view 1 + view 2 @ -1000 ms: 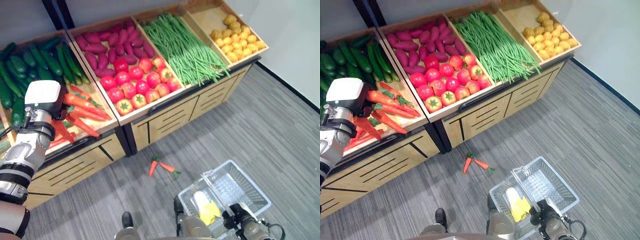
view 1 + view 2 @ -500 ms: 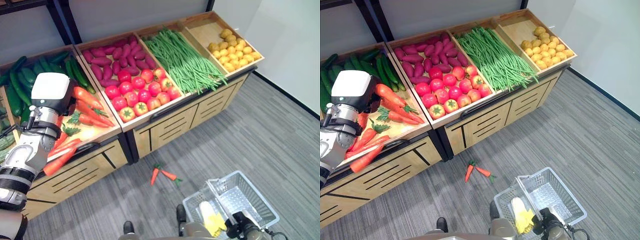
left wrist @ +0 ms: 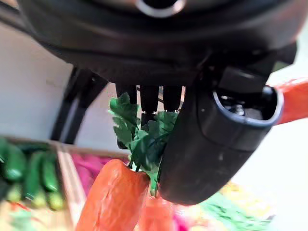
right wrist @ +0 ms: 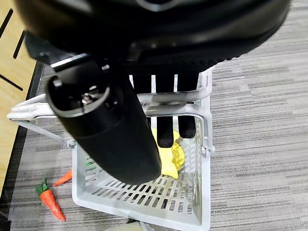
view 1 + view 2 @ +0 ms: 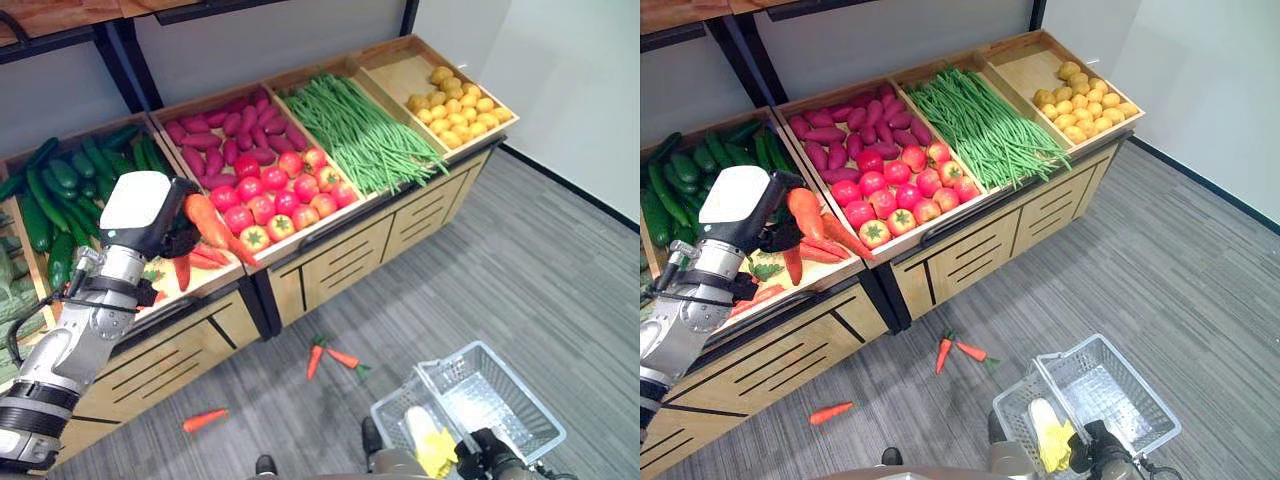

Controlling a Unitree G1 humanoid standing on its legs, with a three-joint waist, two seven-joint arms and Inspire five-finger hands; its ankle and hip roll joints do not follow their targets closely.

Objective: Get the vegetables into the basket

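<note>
While the left hand [image 5: 178, 232] clamps carrots [image 5: 208, 222] by their leafy tops above the produce bin [image 5: 830, 268], the right hand [image 4: 159, 103] curls around the white basket's handle [image 4: 175, 97] over the floor [image 5: 560, 280].

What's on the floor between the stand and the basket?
Two carrots lie on the grey floor between the stand and the basket, seen in both eye views.

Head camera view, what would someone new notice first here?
The left hand holding carrots lifted above the wooden display shelf. Below, three carrots lie on the grey floor, two together and one apart. At lower right, the right hand grips the handle of a white basket.
</note>
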